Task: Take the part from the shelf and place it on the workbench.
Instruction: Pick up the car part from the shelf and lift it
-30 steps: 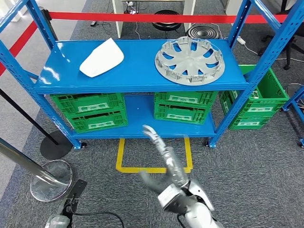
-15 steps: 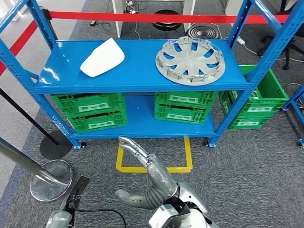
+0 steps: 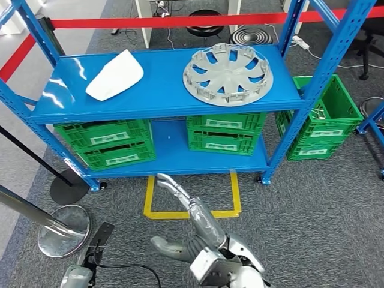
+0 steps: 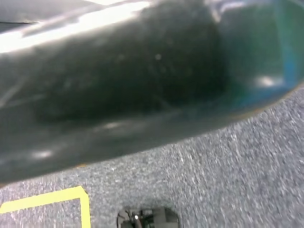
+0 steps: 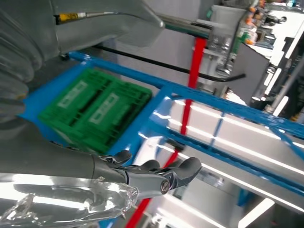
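1. Shelf (image 3: 181, 99): top deck carries both candidate parts.
2. Wheel cover (image 3: 228, 66) lies flat on the deck's right half, white part (image 3: 115, 74) on the left; neither is grasped.
3. Green crates (image 3: 108, 143) sit below, clear of the reach.
4. Right hand (image 3: 190, 210): fingers spread, empty, low before the shelf. Left hand: can't tell.

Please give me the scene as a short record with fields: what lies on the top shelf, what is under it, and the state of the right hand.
top shelf, left: white curved plastic cover, lying flat
top shelf, right: round silver-grey plastic wheel cover, lying flat
shelf: blue metal rack
lower shelf: green plastic crates
beside the rack: another green crate on the floor
floor mark: yellow tape square in front of the rack
right hand: holds nothing, fingers stretched toward the rack, below the top shelf
task progress: no part taken yet
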